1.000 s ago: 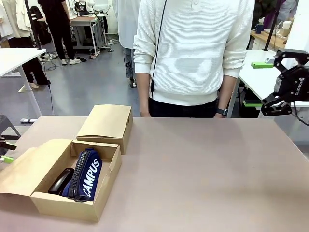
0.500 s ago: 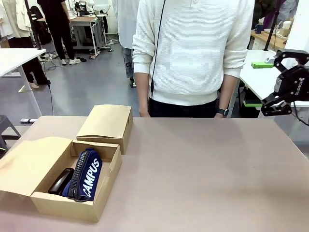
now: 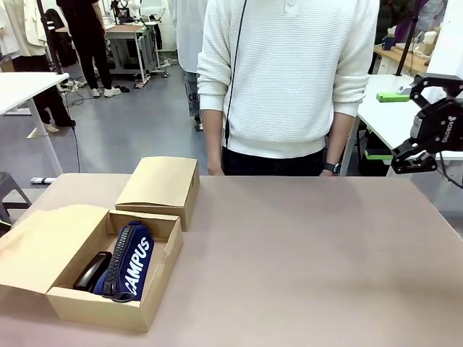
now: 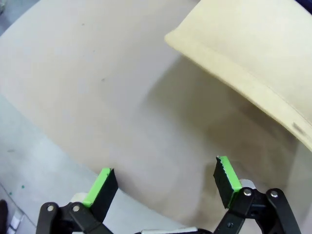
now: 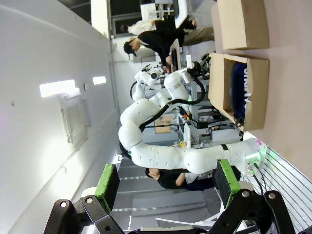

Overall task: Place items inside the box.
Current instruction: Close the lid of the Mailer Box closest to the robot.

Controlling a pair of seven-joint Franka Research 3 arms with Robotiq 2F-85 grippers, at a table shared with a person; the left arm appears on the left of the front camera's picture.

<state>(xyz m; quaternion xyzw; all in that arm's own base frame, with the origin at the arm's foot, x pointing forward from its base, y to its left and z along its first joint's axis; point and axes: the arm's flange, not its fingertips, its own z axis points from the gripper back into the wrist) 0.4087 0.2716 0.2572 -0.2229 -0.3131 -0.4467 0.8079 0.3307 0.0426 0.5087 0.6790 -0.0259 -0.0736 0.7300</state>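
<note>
The table (image 3: 304, 253) is spreading wide and brown across the front view, most of its right half lying bare; behind its far edge a person in a white sweater (image 3: 289, 79) is standing with arms hanging, a wristwatch (image 3: 332, 167) showing at one wrist; nothing is lying between that person and the boxes. The open cardboard box (image 3: 155, 278) is sitting at the near left of the table, its lid flap (image 3: 43, 246) folding out flat to the left; a second, closed cardboard box (image 3: 160, 184) is standing just beyond it, touching or nearly touching its far corner. Inside the open box the navy zip pouch (image 3: 130, 262) with white lettering is lying lengthwise, and a black stapler (image 3: 91, 271) is resting beside it on the left, pressed between pouch and box wall. The right gripper (image 3: 419, 144) is hanging raised at the far right edge, well apart from the box, its fingers spreading wide with nothing between them; the right wrist view is showing the same wide gap between green pads (image 5: 108, 179), with the other white arm beyond. The left gripper (image 4: 163, 183) is hovering over the table edge, its green-padded fingers standing wide and empty, a pale cardboard flap (image 4: 253, 63) lying ahead of it.
</note>
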